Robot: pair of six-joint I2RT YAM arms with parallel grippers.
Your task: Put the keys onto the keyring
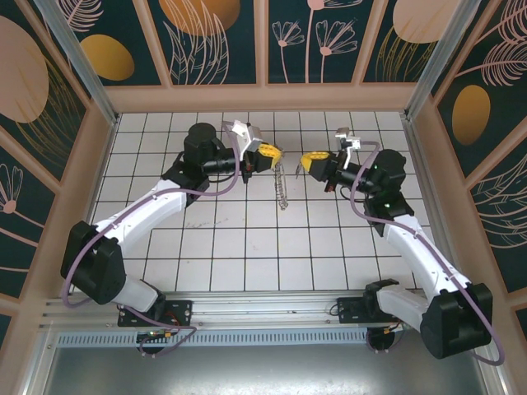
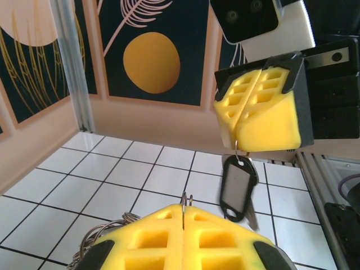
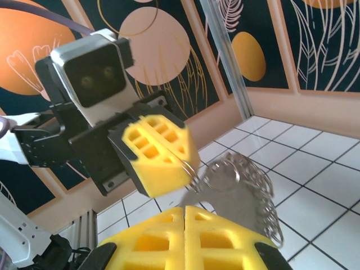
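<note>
Above the tiled table [image 1: 247, 247], toward 12 o'clock from its middle in the top view, the two grippers face each other tip to tip, just apart. The left gripper [image 1: 267, 156] sits at 9 o'clock of the right gripper [image 1: 310, 162]. Both have their yellow pads pressed together, with no gap along the seam.

The left gripper is clamped on the keyring [image 1: 282, 188]. In the top view it hangs as a chain-like strand from the pad tips toward 6 o'clock. I cannot tell whether its lower end touches the tiles. From the right wrist the keyring [image 3: 247, 180] shows as a thin wire nipped at the tips of the left pads, with a bunch of small grey metal rings fanning out toward 4 o'clock. From the left wrist a thin arc of wire stands up out of the seam of that arm's own pads, and more wire loops spill out at 8 o'clock.

The right gripper is clamped on the key [image 2: 238, 190]. Seen from the left wrist, a small wire loop is pinched at the pad tips, and the dark oblong key hangs straight down toward 6 o'clock, clear of the tiles. The key sits at about 3 o'clock of the wire arc in the left pads, near it but apart.
</note>
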